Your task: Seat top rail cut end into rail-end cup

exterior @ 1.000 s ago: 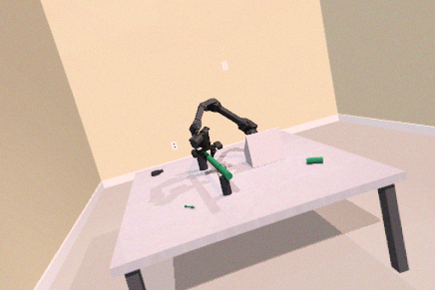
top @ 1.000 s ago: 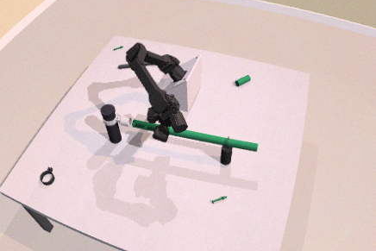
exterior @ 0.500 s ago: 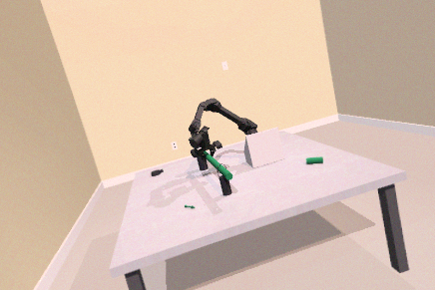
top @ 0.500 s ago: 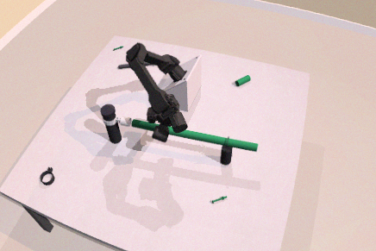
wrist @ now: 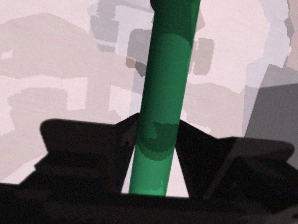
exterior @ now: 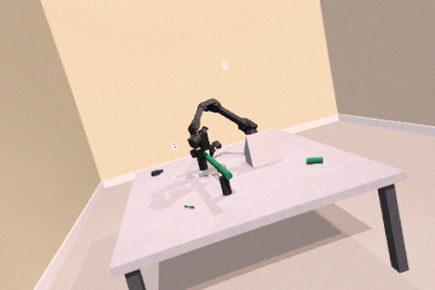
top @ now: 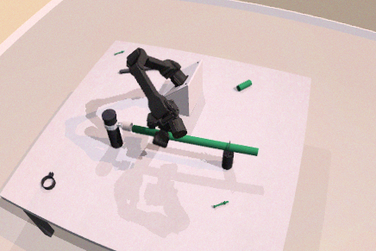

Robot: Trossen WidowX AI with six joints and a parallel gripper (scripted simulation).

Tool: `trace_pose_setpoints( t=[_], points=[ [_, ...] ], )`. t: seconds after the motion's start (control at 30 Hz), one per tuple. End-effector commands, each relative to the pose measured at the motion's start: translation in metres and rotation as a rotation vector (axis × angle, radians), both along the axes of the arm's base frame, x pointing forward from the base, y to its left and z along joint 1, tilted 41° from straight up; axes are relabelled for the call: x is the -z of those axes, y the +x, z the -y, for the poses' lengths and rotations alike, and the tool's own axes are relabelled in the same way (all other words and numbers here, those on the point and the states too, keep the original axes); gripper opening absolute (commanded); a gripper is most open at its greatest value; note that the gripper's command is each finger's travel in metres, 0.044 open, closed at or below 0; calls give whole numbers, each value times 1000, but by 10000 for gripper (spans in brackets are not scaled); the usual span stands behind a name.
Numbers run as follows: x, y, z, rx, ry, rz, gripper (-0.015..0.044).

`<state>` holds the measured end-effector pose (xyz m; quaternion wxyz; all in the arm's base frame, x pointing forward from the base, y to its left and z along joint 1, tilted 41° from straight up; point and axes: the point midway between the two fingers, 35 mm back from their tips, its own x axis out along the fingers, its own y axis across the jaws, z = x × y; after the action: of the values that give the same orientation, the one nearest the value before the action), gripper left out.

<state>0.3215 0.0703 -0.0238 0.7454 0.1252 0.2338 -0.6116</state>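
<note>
The green rail (top: 207, 141) (exterior: 217, 164) (wrist: 167, 75) runs above the table. Its far end passes the loop cap on the short black post (top: 228, 160) (exterior: 225, 186). Its cut end is at the mouth of the pale rail-end cup (top: 126, 125); whether it is inside the cup cannot be told. The cup hangs on the brace band (top: 110, 127), high on the big black post (top: 115, 139) (exterior: 202, 163), just under the post cap (top: 109, 116). My gripper (top: 158, 132) (exterior: 206, 151) (wrist: 155, 118) is shut on the rail, near the cut end, with a finger on each side.
A white slanted box (top: 195, 89) (exterior: 264, 148) stands behind the rail, near the arm's base. A short green tube (top: 244, 85) (exterior: 314, 160) lies at the back right. A black ring clamp (top: 48, 181) (exterior: 157, 172) and a small green piece (top: 220, 204) (exterior: 190, 206) lie on the table.
</note>
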Motion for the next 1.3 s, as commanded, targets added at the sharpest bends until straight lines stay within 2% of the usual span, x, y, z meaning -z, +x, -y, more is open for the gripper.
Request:
trace_pose_setpoints(
  t=[0.0, 1.27],
  points=[
    [-9, 3, 3, -9, -1, 18, 0],
    [-15, 3, 12, -6, -4, 11, 0]
  ],
)
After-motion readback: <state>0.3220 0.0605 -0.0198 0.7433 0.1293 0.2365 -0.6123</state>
